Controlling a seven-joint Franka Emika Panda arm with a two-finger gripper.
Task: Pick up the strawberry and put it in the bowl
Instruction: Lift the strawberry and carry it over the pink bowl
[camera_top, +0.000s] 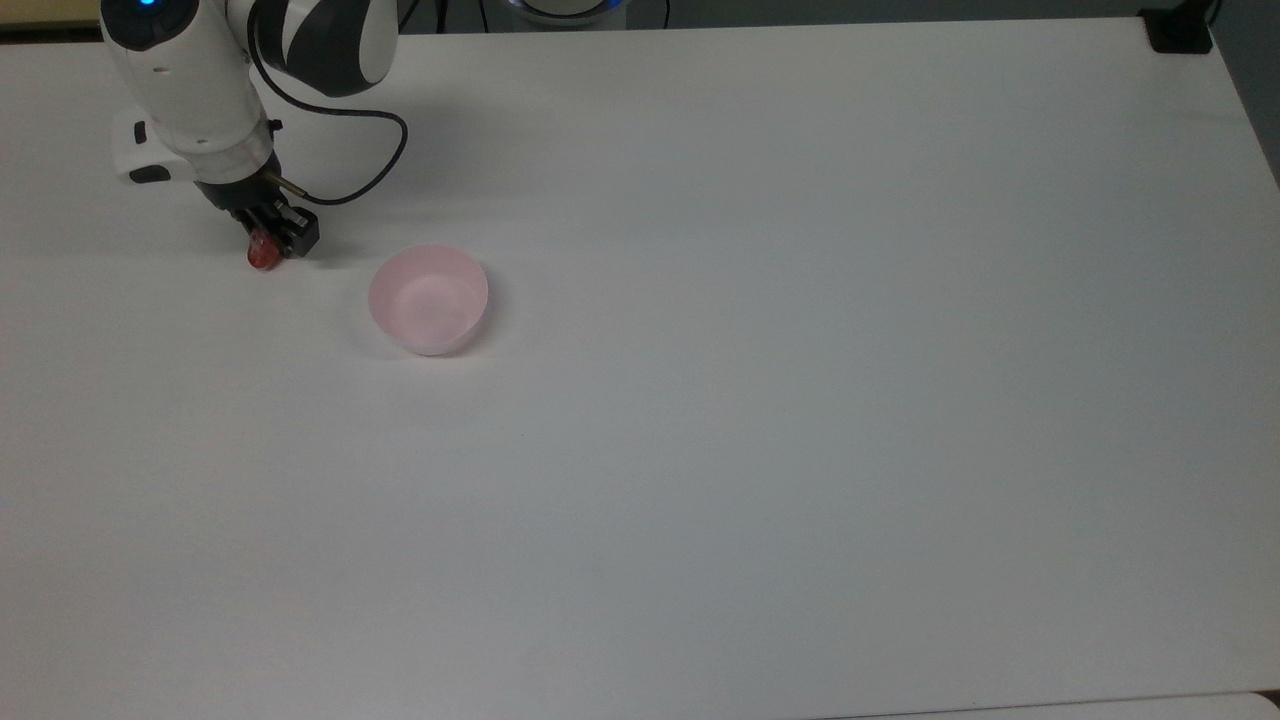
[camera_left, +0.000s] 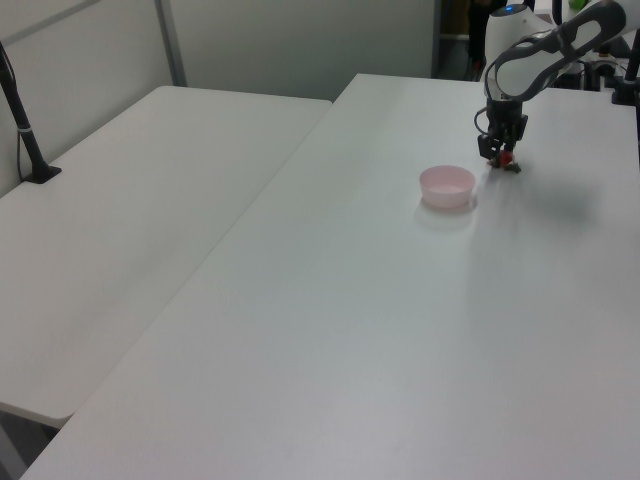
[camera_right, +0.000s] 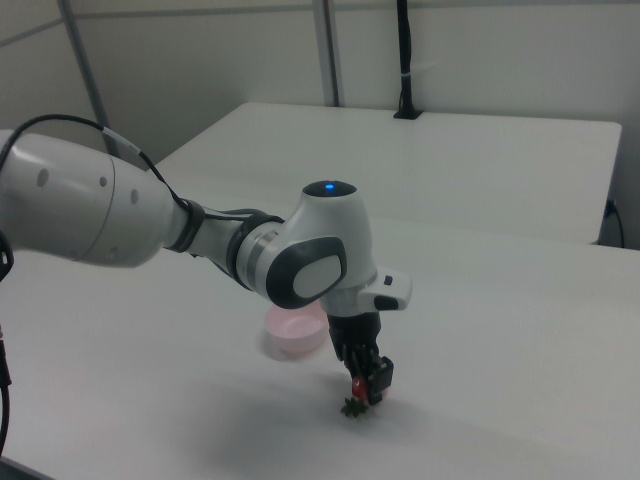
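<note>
One strawberry (camera_top: 262, 256), one bowl (camera_top: 429, 299), one arm (camera_top: 190, 70) with one tool (camera_top: 272, 233). Tool is down at the counter (camera_top: 800, 400) with its black fingers closed around the strawberry; in the top view the red tip pokes out just below the fingers, in the left view it is a red speck at the tool (camera_left: 503, 154), and in the right view the tool (camera_right: 368, 385) pinches the strawberry (camera_right: 358, 384) between its fingers. One dark green leafy bit (camera_right: 352, 406) sits right under the fruit at the counter surface in the right view; cannot tell if it is attached to the strawberry or lying loose. Strawberry is low, at or barely off the counter, cannot tell which. Bowl is pale pink, upright, with nothing inside, apart from the strawberry: to its right and slightly lower in the top view, to the left of the tool in the left view (camera_left: 447, 186), partly behind the arm in the right view (camera_right: 295, 333). One black cable (camera_top: 370, 150) loops from the arm's wrist. Counter is plain white, matte, large. A second white table (camera_left: 130, 240) adjoins it on the left view's left. Grey partition walls (camera_left: 300, 40) behind, one black post (camera_left: 20, 120) clamped at the second table's far edge.
</note>
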